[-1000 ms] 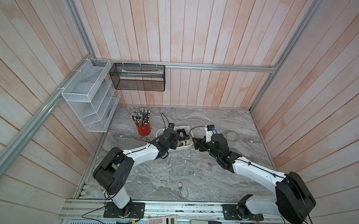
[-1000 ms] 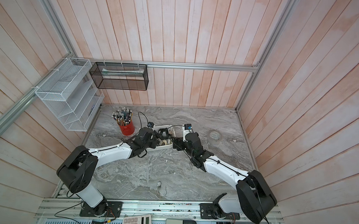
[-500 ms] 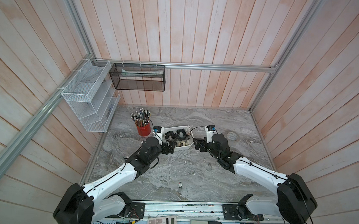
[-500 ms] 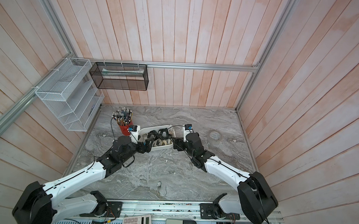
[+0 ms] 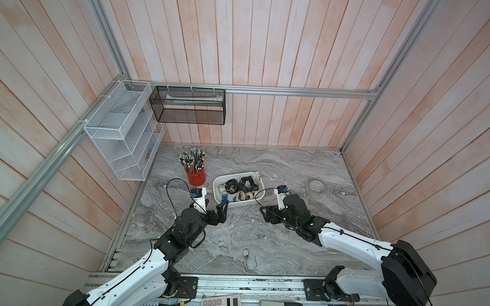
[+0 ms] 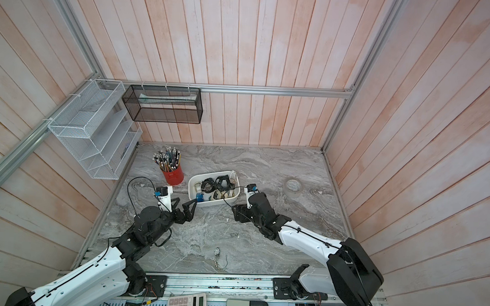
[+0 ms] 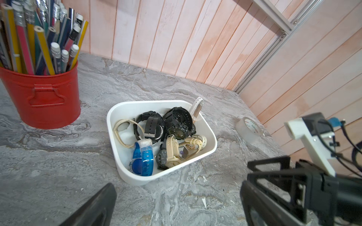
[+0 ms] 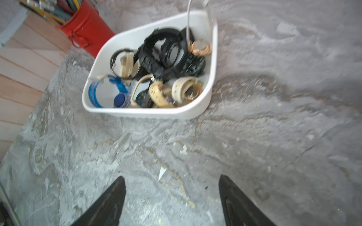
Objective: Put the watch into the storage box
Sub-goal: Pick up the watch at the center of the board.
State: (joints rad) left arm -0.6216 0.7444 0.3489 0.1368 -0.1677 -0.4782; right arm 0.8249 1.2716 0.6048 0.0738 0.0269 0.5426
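Watches lie heaped inside the storage box [image 7: 137, 177], so the job looks largely done. A blue-strapped watch [image 7: 142, 157] sits in the near corner, black watches [image 7: 177, 121] fill the middle, and cream-strapped watches [image 7: 172, 150] crowd the lower right of the tub in the left wrist view. One white strap pokes up over the far rim. Everything else in there sits below the walls.

The box itself stands flat on the marbled table [image 5: 294, 173], a little below the middle of the frame in both top views.

Just below it and to the left, the left gripper [image 5: 217, 208] hangs with its jaws spread wide and nothing between them, one fingertip close to the box's near wall. To the lower right of the box the right gripper [image 8: 171, 182] also has its jaws apart and empty, with bare table beneath them. Neither arm is carrying anything.

What may be left is a small silver-cased piece on a thin chain [image 5: 245, 253] lying alone at the lower centre of the frame, well apart from the box and from both grippers. It is too small to say for certain that it is a watch. If it is, it has yet to be fetched.

The red pencil cup [image 7: 43, 97] stands to the left of the box, and a roll of clear tape [image 7: 247, 128] to its right.
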